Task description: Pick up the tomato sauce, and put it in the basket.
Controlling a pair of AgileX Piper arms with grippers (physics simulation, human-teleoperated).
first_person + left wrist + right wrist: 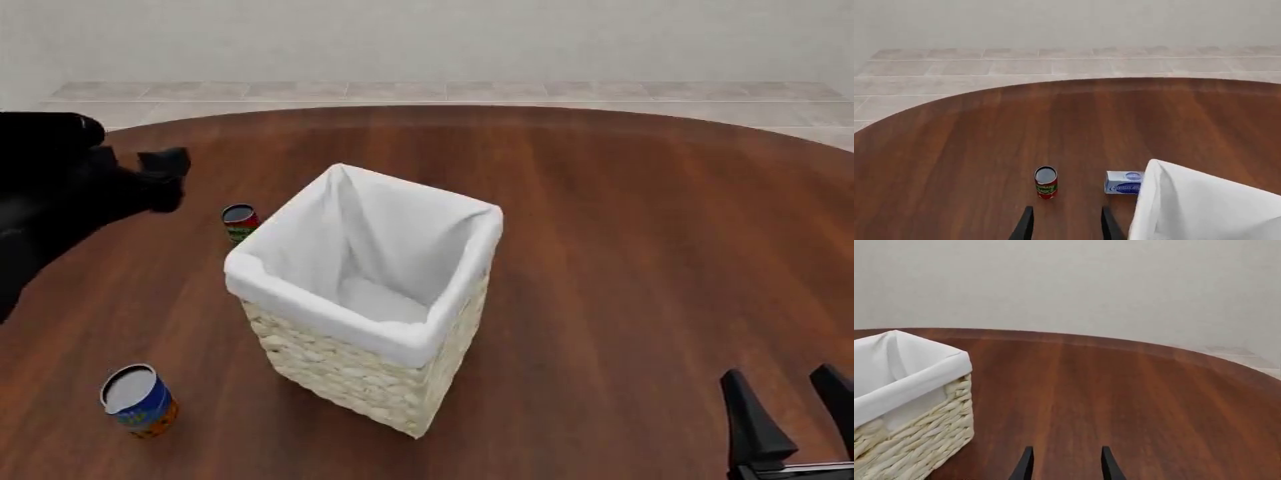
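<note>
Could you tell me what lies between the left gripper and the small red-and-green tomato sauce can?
Only bare brown wooden table separates the left gripper from the can, as the left wrist view shows.

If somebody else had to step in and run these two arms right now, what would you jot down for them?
Left claw: open, holding nothing, above the table and pointed toward the tomato sauce.
Right claw: open, empty, at the near right, away from everything.
Tomato sauce: upright on the table, left of the basket, with a small blue-and-white box near it.
Basket: mid-table, nothing visible inside.
Blue-and-orange can: near left, not part of the job.
Done: nothing grasped yet.
Left: grip the sauce, lift, drop it in the basket.
</note>
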